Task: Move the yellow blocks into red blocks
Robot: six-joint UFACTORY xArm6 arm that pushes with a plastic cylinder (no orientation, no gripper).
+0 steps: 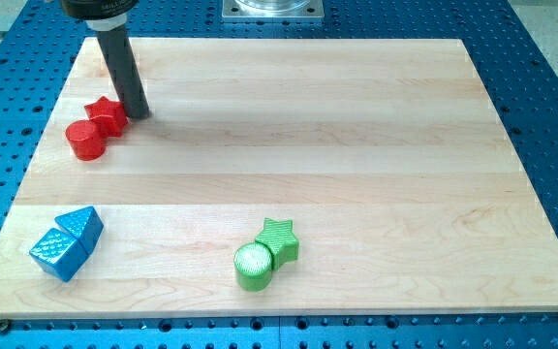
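Note:
A red star block (107, 113) and a red cylinder (86, 140) sit touching each other near the board's left edge, in the upper part of the view. My dark rod comes down from the view's top left. My tip (139, 114) rests on the board just right of the red star, touching or almost touching it. No yellow block shows in this view; the rod may hide something behind it.
Two blue blocks, a wedge-like one (82, 225) and a cube-like one (56, 253), sit together at the bottom left. A green star (279, 237) and a green cylinder (254, 267) touch at the bottom middle. The wooden board (356, 145) lies on a blue perforated table.

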